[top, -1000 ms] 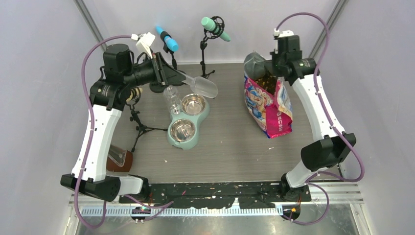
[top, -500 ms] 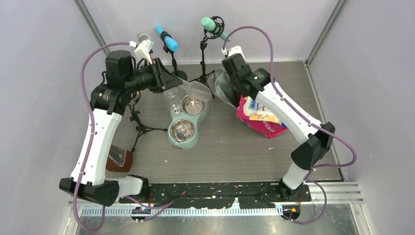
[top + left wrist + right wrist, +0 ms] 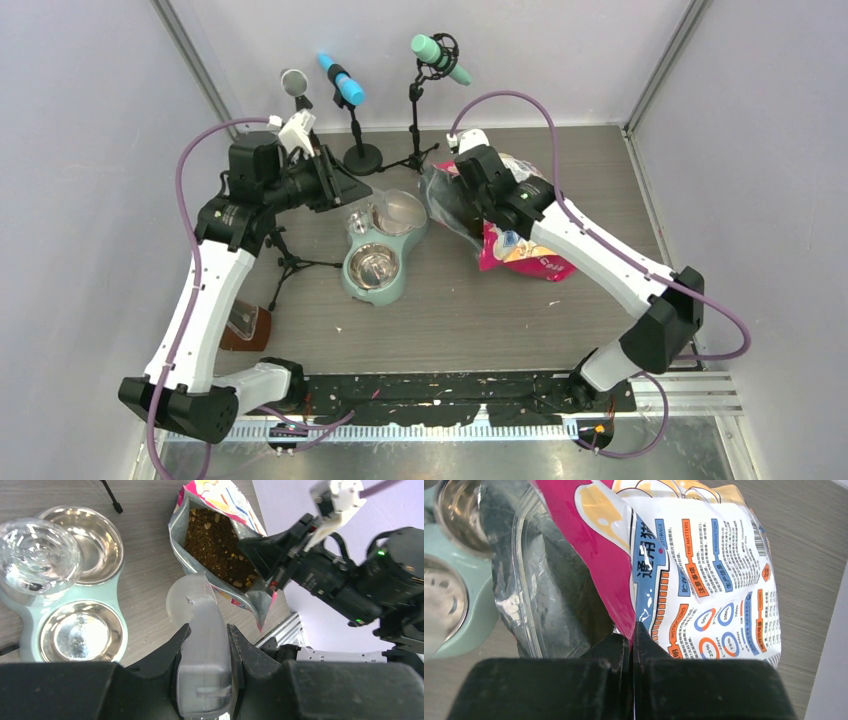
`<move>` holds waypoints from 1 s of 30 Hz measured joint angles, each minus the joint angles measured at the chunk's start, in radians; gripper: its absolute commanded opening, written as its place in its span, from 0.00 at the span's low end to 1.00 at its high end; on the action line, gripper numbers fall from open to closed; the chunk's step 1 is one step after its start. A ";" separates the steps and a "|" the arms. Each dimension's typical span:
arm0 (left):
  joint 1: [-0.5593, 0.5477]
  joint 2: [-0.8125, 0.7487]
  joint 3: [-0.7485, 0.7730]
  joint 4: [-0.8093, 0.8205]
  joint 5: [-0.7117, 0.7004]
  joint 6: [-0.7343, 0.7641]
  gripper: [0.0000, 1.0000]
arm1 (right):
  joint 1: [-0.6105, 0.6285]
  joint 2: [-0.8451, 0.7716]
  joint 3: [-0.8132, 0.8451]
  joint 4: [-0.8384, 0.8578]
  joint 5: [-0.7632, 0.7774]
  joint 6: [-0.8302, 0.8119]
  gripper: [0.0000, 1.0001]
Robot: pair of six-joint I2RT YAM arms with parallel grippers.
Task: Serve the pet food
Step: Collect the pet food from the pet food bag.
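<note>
My left claw point(image 3: 208, 630) grips the scoop point(image 3: 199, 605), right claw point(image 3: 630, 636) clamps the bag point(image 3: 704, 570); only left wrist view shows kibble point(image 3: 215, 545).

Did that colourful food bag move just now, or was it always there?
Yes. The food bag has swung left and tipped over. Its open mouth now lies beside the mint-green feeder, which has stayed put.

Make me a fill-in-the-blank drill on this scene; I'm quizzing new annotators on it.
1. The left gripper is shut on the clear ____.
2. The right gripper pinches the rim of the ____ holding kibble.
3. Both steel bowls are ____.
Missing words: scoop; bag; empty.
</note>
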 measured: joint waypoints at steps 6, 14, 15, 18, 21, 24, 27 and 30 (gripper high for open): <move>-0.038 -0.008 -0.114 0.096 0.008 -0.063 0.00 | 0.002 -0.078 -0.049 -0.004 -0.047 -0.014 0.05; -0.118 -0.023 -0.218 0.266 -0.018 -0.177 0.00 | 0.036 -0.079 -0.048 -0.033 -0.053 -0.059 0.05; -0.121 -0.032 -0.233 0.280 -0.027 -0.191 0.00 | 0.042 -0.079 -0.048 -0.038 -0.053 -0.062 0.05; -0.122 -0.073 -0.294 0.336 -0.079 -0.242 0.00 | 0.052 -0.079 -0.048 -0.046 -0.053 -0.062 0.05; -0.133 -0.105 -0.347 0.402 -0.123 -0.298 0.00 | 0.054 -0.079 -0.045 -0.050 -0.053 -0.055 0.05; -0.187 -0.097 -0.387 0.472 -0.184 -0.342 0.00 | 0.053 -0.079 -0.028 -0.075 -0.051 -0.037 0.05; -0.275 -0.055 -0.402 0.512 -0.257 -0.350 0.00 | 0.053 -0.079 -0.009 -0.101 -0.051 -0.015 0.05; -0.345 -0.002 -0.427 0.576 -0.335 -0.367 0.00 | 0.053 -0.079 -0.008 -0.104 -0.058 -0.007 0.05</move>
